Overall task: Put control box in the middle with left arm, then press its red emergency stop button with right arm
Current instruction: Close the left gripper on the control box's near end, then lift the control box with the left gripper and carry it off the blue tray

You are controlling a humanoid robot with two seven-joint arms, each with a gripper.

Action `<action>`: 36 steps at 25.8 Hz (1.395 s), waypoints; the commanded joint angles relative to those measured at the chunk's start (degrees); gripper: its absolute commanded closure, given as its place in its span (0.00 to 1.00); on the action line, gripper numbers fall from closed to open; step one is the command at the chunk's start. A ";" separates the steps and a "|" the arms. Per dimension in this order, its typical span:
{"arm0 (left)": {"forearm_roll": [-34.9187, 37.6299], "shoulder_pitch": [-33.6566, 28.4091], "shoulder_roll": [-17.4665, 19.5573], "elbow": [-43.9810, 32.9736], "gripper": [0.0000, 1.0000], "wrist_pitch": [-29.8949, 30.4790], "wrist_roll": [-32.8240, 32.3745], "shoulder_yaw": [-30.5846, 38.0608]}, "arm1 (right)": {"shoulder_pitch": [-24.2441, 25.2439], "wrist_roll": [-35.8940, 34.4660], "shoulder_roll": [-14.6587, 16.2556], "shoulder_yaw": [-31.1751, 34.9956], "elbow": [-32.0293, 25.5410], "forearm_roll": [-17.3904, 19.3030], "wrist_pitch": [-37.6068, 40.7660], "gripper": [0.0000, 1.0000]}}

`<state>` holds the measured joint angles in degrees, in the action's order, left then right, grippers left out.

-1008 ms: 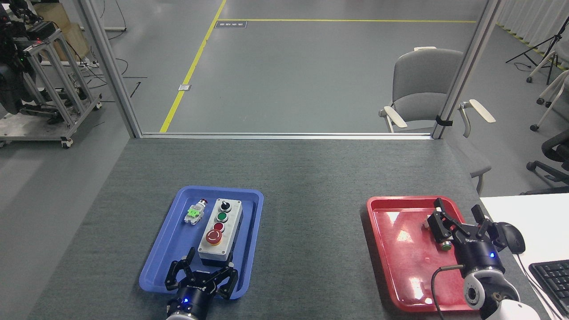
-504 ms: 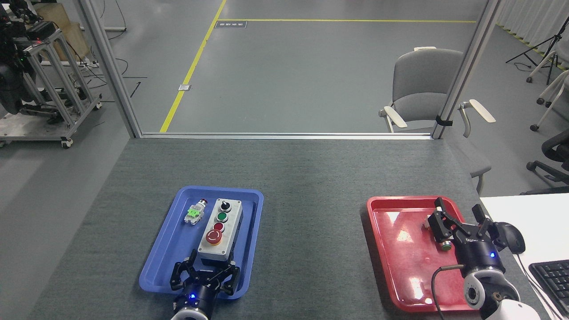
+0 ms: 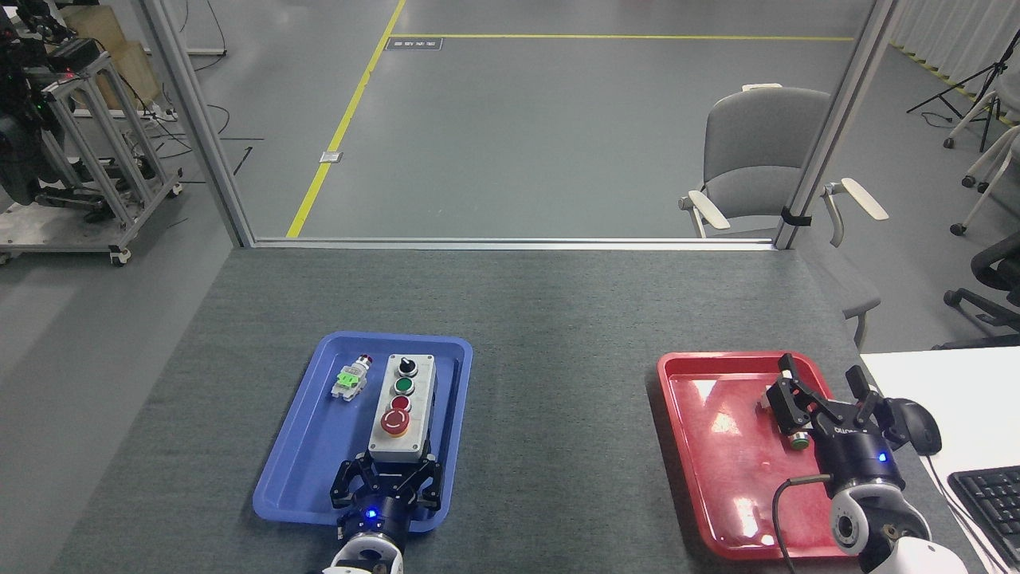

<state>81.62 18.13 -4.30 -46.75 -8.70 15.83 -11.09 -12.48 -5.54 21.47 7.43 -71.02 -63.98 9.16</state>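
Beyond my grey felt-topped table point(image 3: 510, 319) stretches a smooth grey floor point(image 3: 542, 127) marked with yellow lines point(image 3: 343, 127). Two slanted aluminium posts point(image 3: 195, 119) frame the far edge. A grey chair point(image 3: 757, 159) with pale armrests stands far right; a metal-framed cart point(image 3: 80, 159) far left. A white desk point(image 3: 948, 399) sits near right. Light is even and soft.

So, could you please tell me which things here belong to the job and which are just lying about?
Job:
- elongated light-grey control box
- its large red mushroom button
- left pincer
- right pincer

Lying about:
- small white-and-green switch part
- blue plastic tray
- red plastic tray
- grey chair
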 commanded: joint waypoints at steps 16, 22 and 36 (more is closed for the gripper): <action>-1.29 -1.08 -0.18 -7.75 0.99 1.49 0.69 0.37 | 0.00 0.01 -0.29 -0.05 0.00 -0.09 -0.02 0.00; -1.29 -1.96 -0.09 -12.14 1.00 1.40 1.48 0.45 | 0.00 0.01 -0.20 -0.13 0.00 -0.09 -0.02 0.00; -1.12 -4.77 -3.17 -20.75 1.00 -1.15 1.48 -2.53 | 0.00 0.01 -0.29 -0.22 0.00 -0.18 -0.02 0.00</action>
<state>80.40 13.78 -6.59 -66.42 -8.69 17.11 -11.72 -12.48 -5.56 21.19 7.21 -71.01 -64.13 9.11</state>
